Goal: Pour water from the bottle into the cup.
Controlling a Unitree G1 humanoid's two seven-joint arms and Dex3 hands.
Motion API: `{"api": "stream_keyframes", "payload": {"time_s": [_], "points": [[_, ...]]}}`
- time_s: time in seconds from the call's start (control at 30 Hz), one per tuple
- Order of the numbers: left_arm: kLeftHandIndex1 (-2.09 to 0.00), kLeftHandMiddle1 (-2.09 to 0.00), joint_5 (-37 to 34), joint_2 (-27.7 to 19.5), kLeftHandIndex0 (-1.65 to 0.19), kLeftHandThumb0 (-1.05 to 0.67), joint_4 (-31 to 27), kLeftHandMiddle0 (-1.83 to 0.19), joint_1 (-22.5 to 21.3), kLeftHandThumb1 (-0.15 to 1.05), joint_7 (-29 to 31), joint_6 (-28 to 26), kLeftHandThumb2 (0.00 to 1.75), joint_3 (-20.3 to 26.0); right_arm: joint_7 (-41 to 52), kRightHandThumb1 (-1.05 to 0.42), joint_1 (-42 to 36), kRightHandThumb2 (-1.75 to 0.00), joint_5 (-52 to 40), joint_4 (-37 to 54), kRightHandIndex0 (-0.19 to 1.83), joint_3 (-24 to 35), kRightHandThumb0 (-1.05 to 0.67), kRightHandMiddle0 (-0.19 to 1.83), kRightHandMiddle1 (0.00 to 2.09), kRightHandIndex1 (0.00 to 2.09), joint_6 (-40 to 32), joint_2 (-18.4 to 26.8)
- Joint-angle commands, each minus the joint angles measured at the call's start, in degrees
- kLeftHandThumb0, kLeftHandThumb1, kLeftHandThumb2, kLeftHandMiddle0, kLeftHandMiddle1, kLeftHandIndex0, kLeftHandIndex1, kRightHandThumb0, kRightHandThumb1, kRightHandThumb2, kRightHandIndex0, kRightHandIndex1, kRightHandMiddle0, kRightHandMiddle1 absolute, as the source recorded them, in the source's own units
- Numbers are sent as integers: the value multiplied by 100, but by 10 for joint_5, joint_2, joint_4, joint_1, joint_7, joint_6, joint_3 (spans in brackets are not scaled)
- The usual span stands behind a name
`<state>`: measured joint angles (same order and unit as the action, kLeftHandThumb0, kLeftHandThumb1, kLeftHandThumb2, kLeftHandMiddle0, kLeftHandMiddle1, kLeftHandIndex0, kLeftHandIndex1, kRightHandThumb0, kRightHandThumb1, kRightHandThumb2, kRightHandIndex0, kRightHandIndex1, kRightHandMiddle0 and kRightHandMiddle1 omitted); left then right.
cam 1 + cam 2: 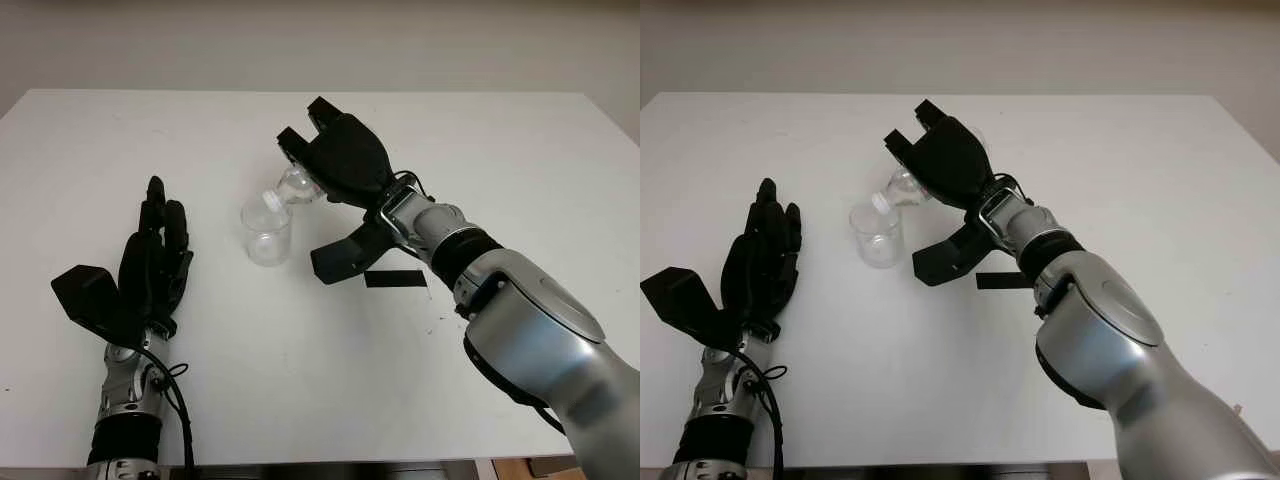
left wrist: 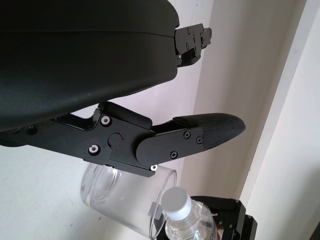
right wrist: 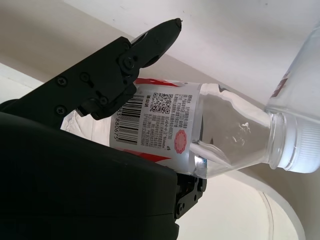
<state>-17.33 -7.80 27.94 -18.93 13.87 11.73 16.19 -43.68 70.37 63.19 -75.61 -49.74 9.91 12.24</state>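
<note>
A clear plastic cup [image 1: 267, 233] stands upright near the middle of the white table [image 1: 300, 370]. My right hand [image 1: 330, 180] is shut on a clear water bottle [image 1: 296, 185] with a red and white label [image 3: 160, 120]. The bottle is tilted, neck down, and its white cap [image 1: 272, 200] sits at the cup's rim on the right side. The cap [image 3: 300, 145] is still on the bottle. My left hand [image 1: 152, 255] is open, left of the cup and apart from it. The left wrist view shows the cup [image 2: 117, 192] and the bottle's cap [image 2: 175, 201] beyond my fingers [image 2: 210, 130].
A black strip of tape [image 1: 395, 278] lies on the table just right of the cup, under my right forearm. The table's far edge meets a pale wall [image 1: 320, 40].
</note>
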Motion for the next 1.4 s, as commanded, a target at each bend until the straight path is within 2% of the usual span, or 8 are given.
{"api": "stream_keyframes", "payload": {"time_s": [0.0, 0.4, 0.43, 0.67, 0.87, 1.03, 1.17, 1.37], "points": [[-5, -5, 0, 10, 17, -70, 22, 15, 13, 105, -2, -5, 58, -2, -16, -91, 21, -5, -3, 0, 109, 2, -39, 37, 176, 209, -2, 0], [-5, -5, -1, 12, 18, -70, 32, 16, 14, 105, 1, 1, 59, -1, -1, -91, 5, -5, -81, 1, 103, 63, -34, 40, 177, 209, 57, -13], [-5, -5, -1, 12, 18, -69, 31, 16, 14, 105, 0, 0, 60, -1, 12, -94, 3, -7, -97, 1, 104, 76, -32, 40, 193, 209, 60, -16], [-5, -6, -3, 12, 18, -69, 26, 16, 18, 105, 2, -1, 60, 0, 94, -103, -25, -8, -233, 10, 131, 191, -19, 77, 209, 209, 95, -31], [-5, -5, -4, 10, 19, -68, 22, 17, 21, 105, 7, -5, 60, -1, 227, -104, -61, -12, -385, 24, 150, 319, -16, 115, 209, 209, 139, -38], [-3, -5, -4, 8, 19, -68, 19, 18, 24, 105, 11, -11, 60, -2, 336, -101, -115, -22, -490, 62, 138, 401, -16, 124, 209, 209, 157, -43], [-4, -5, -5, 10, 18, -69, 12, 17, 27, 105, 9, -17, 59, -2, 449, -86, -173, -53, -585, 116, 146, 465, -18, 134, 209, 209, 152, -46], [-4, -6, 1, 13, 18, -69, -6, 17, 38, 105, 5, -23, 59, -6, 590, -104, -298, -23, -715, 299, 149, 530, -18, 130, 209, 209, 27, -43]]}}
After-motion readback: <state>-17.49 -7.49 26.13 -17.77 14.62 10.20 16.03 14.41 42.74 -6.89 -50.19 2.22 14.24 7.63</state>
